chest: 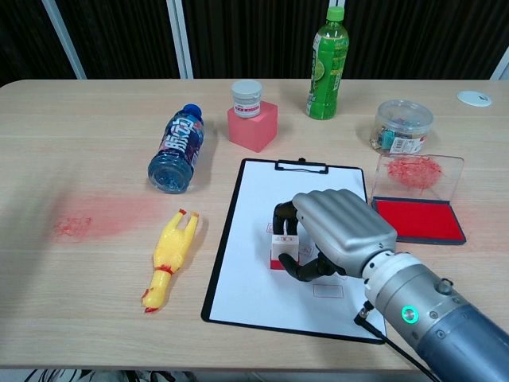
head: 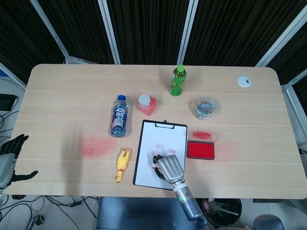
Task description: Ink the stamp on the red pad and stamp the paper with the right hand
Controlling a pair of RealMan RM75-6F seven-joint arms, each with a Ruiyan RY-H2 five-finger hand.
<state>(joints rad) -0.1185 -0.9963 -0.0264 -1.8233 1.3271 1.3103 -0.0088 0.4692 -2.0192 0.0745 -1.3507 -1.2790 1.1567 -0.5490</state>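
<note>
My right hand [chest: 334, 235] [head: 170, 167] grips the small stamp [chest: 285, 246], white on top with a red base, which stands upright on the white paper [chest: 262, 207] of the black clipboard [head: 144, 139]. Faint red stamp marks [head: 159, 145] show on the sheet, one [chest: 328, 291] just in front of the hand. The open red ink pad [chest: 420, 220] [head: 200, 150] lies right of the clipboard with its clear lid raised behind it. My left hand [head: 8, 158] hangs off the table's left edge with its fingers apart, holding nothing.
A yellow rubber chicken [chest: 169, 259] lies left of the clipboard, with a blue bottle [chest: 177, 148] on its side behind it. A pink block with a white jar [chest: 251, 118], a green bottle [chest: 327, 66] and a tub of clips [chest: 403, 126] stand further back. A red smear [chest: 99, 216] stains the table.
</note>
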